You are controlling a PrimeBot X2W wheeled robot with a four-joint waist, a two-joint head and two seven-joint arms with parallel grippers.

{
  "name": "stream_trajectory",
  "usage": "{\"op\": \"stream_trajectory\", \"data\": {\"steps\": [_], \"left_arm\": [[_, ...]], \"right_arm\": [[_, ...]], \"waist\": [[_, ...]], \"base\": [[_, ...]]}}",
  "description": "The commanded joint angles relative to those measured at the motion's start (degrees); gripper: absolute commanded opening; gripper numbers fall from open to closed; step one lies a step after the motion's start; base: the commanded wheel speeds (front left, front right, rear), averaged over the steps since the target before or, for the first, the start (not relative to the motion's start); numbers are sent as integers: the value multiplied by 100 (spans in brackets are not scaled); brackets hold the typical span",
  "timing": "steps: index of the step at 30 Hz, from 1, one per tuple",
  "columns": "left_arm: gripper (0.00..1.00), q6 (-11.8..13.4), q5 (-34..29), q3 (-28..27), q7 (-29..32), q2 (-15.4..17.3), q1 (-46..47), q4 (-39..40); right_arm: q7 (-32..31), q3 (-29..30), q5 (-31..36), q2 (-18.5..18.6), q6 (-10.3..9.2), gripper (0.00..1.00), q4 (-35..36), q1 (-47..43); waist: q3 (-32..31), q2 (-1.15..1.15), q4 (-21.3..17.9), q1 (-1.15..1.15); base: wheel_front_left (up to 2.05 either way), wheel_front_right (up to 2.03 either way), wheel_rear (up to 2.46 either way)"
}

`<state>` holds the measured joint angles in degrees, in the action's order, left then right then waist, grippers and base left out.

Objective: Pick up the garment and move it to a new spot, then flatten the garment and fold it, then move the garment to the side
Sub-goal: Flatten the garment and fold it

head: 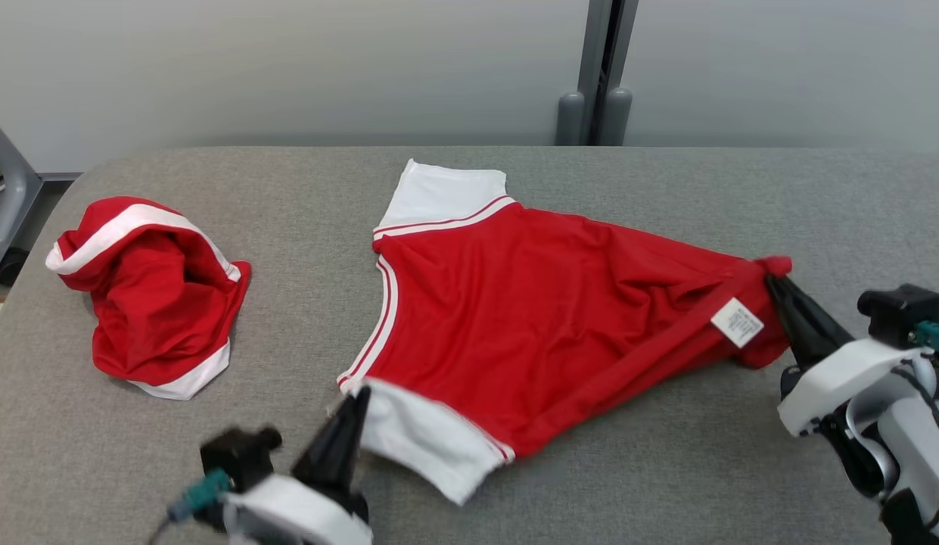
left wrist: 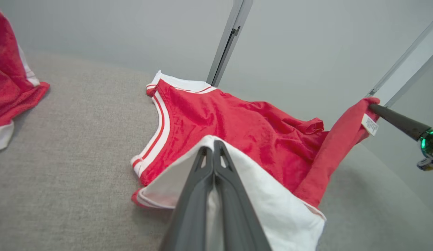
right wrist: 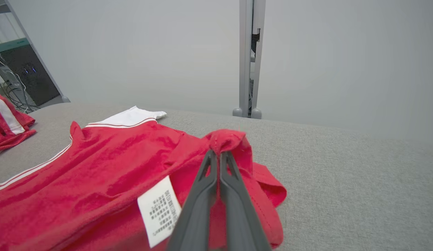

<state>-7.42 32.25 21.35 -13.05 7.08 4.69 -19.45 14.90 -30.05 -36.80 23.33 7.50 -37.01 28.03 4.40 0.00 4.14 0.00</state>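
Left fingers (head: 340, 439) and right fingers (head: 802, 319) pinch red garment (head: 530, 303) on table (head: 666, 469)

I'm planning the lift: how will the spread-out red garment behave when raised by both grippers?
Probably floppy: the red garment creases and sags between the shut left gripper and right gripper. Likely light: thin fabric bunches at the pinched corner. Its sheen hints it could slip.

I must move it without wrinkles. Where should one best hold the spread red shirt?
Grip the shirt at opposite ends: the near white sleeve from the robot's side, the bunched red corner from the right. It lies spread between them, so it should lift taut.
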Motion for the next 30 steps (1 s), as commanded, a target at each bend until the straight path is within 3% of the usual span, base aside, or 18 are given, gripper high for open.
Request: {"op": "stream_trajectory", "data": {"steps": [1,6,13,21,30], "left_arm": [[0,-4,31,-42,34,119,316,92],[0,-4,280,-249,364,384,1486,406],[0,-4,844,-729,1172,668,3971,351],[0,158,933,-1095,1671,747,7326,-767],[0,88,491,-789,1374,603,10025,-2248]], "right_arm": [[31,36,-20,51,0,0,103,101],[-27,171,-290,56,0,0,530,524],[-559,381,-848,13,0,0,931,2025],[-1105,702,-1116,-81,0,0,557,4588],[-993,679,-741,-136,0,0,-475,6850]], "waist": [[-3,0,-25,0],[162,0,-182,0],[1003,0,-499,0],[2282,0,-767,0],[3085,0,-882,0]], "base": [[0,0,0],[0,0,0],[0,0,0],[0,0,0],[0,0,0]]}}
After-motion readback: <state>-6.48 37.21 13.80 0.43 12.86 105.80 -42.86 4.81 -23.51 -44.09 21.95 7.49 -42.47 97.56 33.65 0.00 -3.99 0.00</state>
